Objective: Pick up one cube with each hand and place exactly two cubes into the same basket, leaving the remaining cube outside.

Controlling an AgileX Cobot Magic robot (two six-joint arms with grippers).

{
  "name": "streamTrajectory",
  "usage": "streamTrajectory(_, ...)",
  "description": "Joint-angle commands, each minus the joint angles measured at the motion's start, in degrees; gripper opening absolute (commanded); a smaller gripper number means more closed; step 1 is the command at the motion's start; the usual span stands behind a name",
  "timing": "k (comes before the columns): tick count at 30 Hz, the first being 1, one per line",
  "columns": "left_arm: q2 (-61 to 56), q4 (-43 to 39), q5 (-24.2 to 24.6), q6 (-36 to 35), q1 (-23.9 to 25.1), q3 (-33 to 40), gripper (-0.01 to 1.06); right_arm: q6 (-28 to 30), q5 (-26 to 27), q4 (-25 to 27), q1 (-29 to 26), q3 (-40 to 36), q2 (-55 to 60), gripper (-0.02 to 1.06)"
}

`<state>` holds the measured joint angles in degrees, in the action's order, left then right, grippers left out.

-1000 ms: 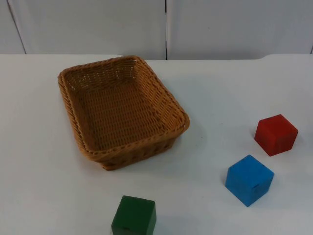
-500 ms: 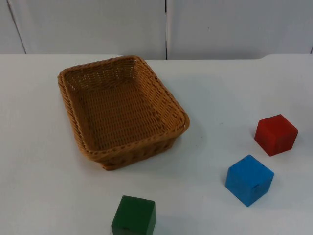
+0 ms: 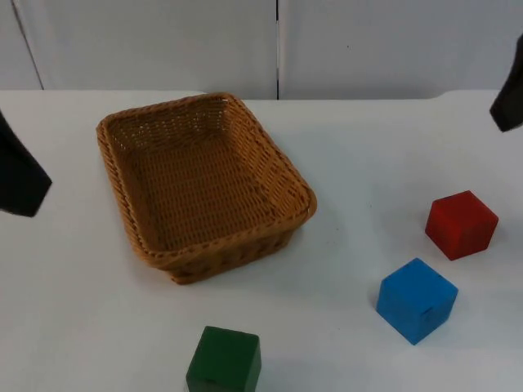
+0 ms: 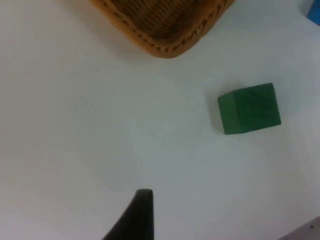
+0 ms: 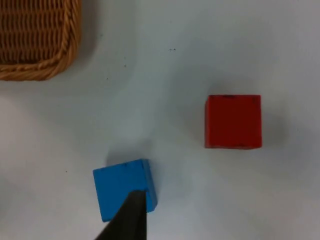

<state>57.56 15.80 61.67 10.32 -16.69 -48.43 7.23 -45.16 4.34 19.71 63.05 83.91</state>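
Observation:
An empty woven basket (image 3: 122, 131) stands left of the table's middle. The green cube (image 3: 223, 359) sits near the front edge, below the basket. To the right lie the blue cube (image 3: 417, 300) and, farther back, the red cube (image 3: 461, 224). My left gripper (image 3: 20, 178) hangs at the table's left edge, beside the basket and well away from the green cube (image 4: 248, 108). My right gripper (image 3: 508, 96) is at the right edge, behind the red cube (image 5: 233, 121). In the right wrist view it hovers over the blue cube (image 5: 122, 189). Neither holds anything.
The white table top (image 3: 368, 155) runs back to the grey partition wall (image 3: 163, 41). Open table lies between the basket and the two right-hand cubes. A corner of the basket (image 5: 35, 45) is seen from the right wrist, and its front rim (image 4: 165, 42) from the left wrist.
Both arms have come into the top view, the left at the left edge and the right at the right edge. The basket and the three cubes have not moved.

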Motion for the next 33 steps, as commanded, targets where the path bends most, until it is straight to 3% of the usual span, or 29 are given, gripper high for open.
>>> streamTrajectory(1,0.9,-1.1,-1.3,-2.3,-2.6,-0.5,1.05,-0.9,0.6,-1.1,1.0,1.3,1.0,1.05)
streamTrajectory(8,6.9,-9.0,-4.2,-11.9,-14.5,-0.5,1.05,-2.4,-0.3,-1.6,1.0,6.3,5.4,1.05)
streamTrajectory(11,11.0,-14.0,-5.8,-17.6,-20.2,-0.5,1.05,-4.1,-0.2,-4.3,1.0,7.2,6.9,1.05)
streamTrajectory(16,16.6,-16.4,-10.2,-21.9,-26.0,-0.5,1.05,-4.5,0.9,-5.1,0.9,7.2,8.0,1.05)
streamTrajectory(22,23.4,-17.1,-15.3,-25.8,-30.0,-0.5,1.05,-4.8,2.4,-5.7,0.9,7.2,9.4,1.05)
streamTrajectory(33,29.4,-18.2,-23.6,-30.5,-30.3,-0.5,1.05,-5.0,4.2,-5.3,0.1,7.2,15.5,1.05)
